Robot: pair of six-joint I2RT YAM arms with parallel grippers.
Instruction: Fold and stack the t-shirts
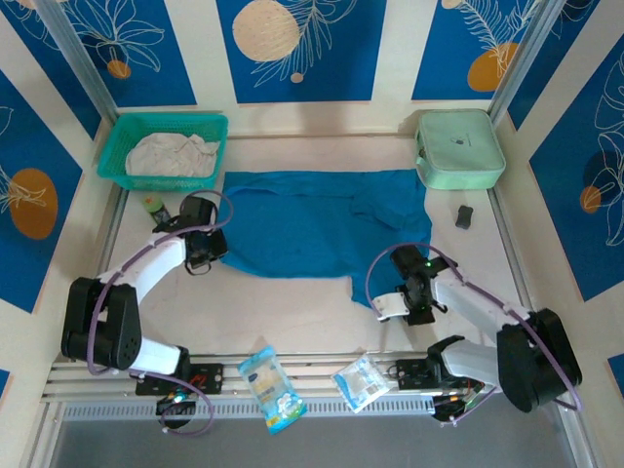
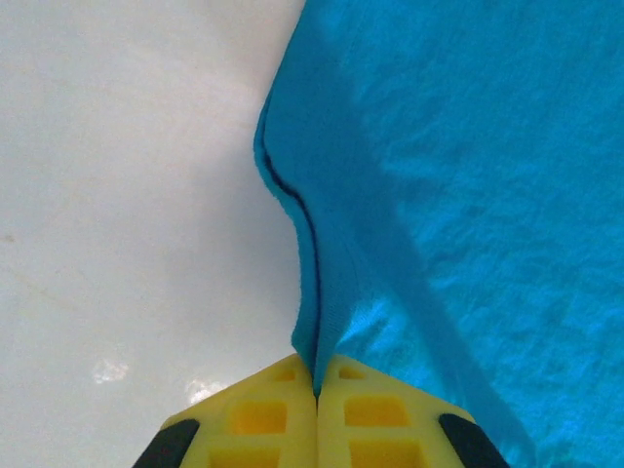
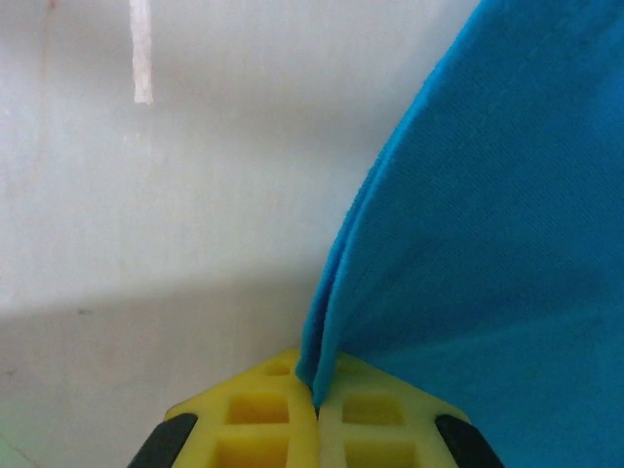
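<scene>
**Near edge.** Two small packets (image 1: pixel 271 387) lie by the arm bases, apart from the cloth.

**Claws.** The left claw (image 2: pixel 317 390) is closed, with a fold of the blue shirt's (image 1: pixel 312 229) left edge pinched between its yellow pads. The right claw (image 3: pixel 315 390) is closed the same way on an edge fold at the shirt's near right side. The right pinch sits low over the table (image 1: pixel 292 312), the left one a little higher.

**Blue shirt.** It is spread across the middle of the table between the two claws, creased, with its right part bunched.
- Handling, as judged: light, limp and not fragile. It has no stiffness, so it should sag between the hold points.
- It should slide readily on the smooth tabletop.
- Edges and hem corners are the sound places to hold it.
- The pinch should take both layers, or the lower one may be left behind.

**Far side.**
- The white shirt (image 1: pixel 174 154) sits crumpled in the basket (image 1: pixel 109 161) at the far left. It looks equally soft and is best taken by a raised bunch.
- A green case (image 1: pixel 458 146) stands at the far right, just beside the blue shirt's corner.
</scene>
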